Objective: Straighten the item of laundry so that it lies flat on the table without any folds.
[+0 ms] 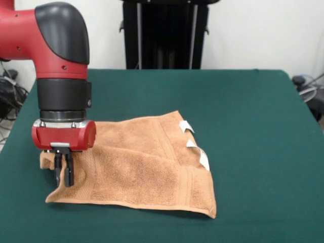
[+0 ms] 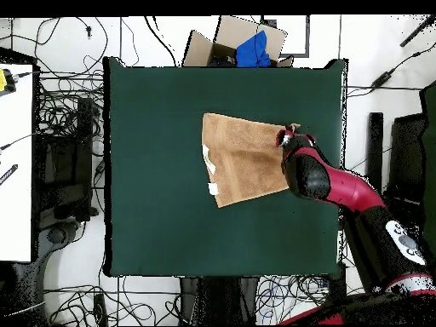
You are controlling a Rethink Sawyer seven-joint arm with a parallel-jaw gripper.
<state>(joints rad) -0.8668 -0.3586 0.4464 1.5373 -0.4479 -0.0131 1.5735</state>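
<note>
Green felt table (image 1: 253, 101) fills the front view, w/ a white wall and a black stand behind. Starting at 9 o'clock: the red/black arm comes down over the towel's left end, and the gripper (image 1: 64, 172) sits right at that edge. Jaws look nearly closed, fingers close together and seemingly pinching a small raised fold of terry; a firm grip can't be confirmed from here. Moving right, the orange-tan towel (image 1: 147, 167) lies approx. center of the table, still doubled over: a top layer slopes across a lower one, w/ a border band running near the 3 o'clock end. White tags (image 1: 195, 144) stick out at about 2 o'clock of the cloth. Overhead, the towel (image 2: 243, 157) sits right of the table's center w/ the gripper at its 3 o'clock edge. To do this step well, I'd judge: grab only the top layer, lift low, then drag outward toward 9 o'clock in the front view so the fold peels open w/o hauling the whole towel along. Risk: both layers pinched, so it slides instead of unfolding.
</note>
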